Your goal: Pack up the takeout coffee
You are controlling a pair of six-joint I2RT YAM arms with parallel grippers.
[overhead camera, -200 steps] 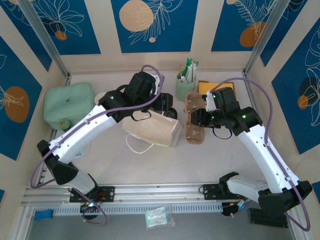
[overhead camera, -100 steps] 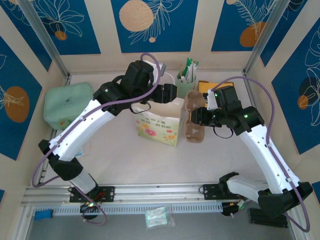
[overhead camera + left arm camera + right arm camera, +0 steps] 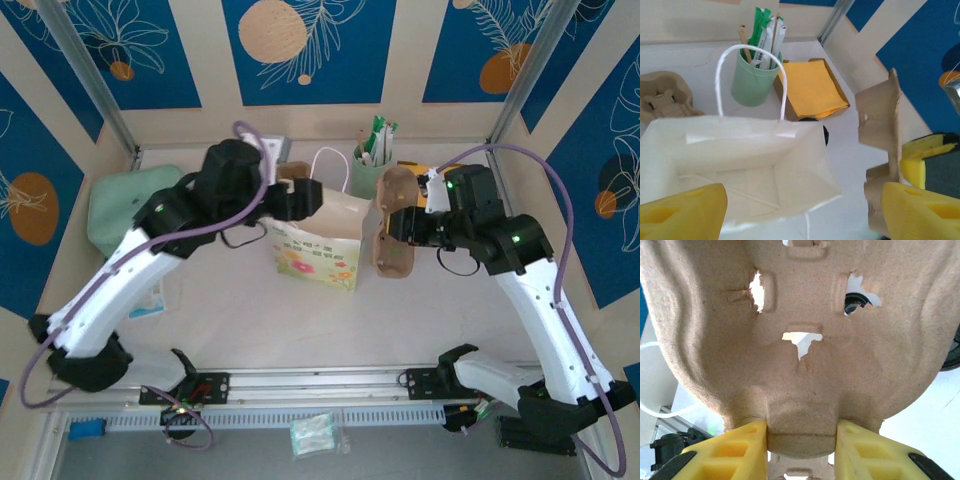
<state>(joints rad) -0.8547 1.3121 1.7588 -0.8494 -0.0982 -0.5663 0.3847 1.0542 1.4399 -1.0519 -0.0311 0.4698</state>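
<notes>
The takeout coffee is hidden; a black sliver (image 3: 826, 135) shows behind the bag, and I cannot tell what it is. A white paper bag (image 3: 318, 245) with a flower print stands upright mid-table, its mouth (image 3: 747, 170) open and empty. My left gripper (image 3: 298, 197) hovers at the bag's top left edge; in its wrist view it (image 3: 800, 195) stands open, with one yellow finger on each side of the bag's mouth and not touching it. My right gripper (image 3: 402, 226) is shut on a brown cardboard cup carrier (image 3: 388, 232), held on edge just right of the bag; the fingers (image 3: 730, 450) pinch the middle ridge between the two cup pockets.
A green cup (image 3: 369, 170) of stirrers and packets stands behind the bag. A box of yellow napkins (image 3: 812, 87) lies to its right. A second cardboard carrier (image 3: 662, 95) lies at the back left of the bag. A pale green container (image 3: 128, 205) sits at the far left.
The bag went from lying on its side to standing upright. My left gripper opened, let it go and drew back to the left. The right gripper raised the carrier slightly.
</notes>
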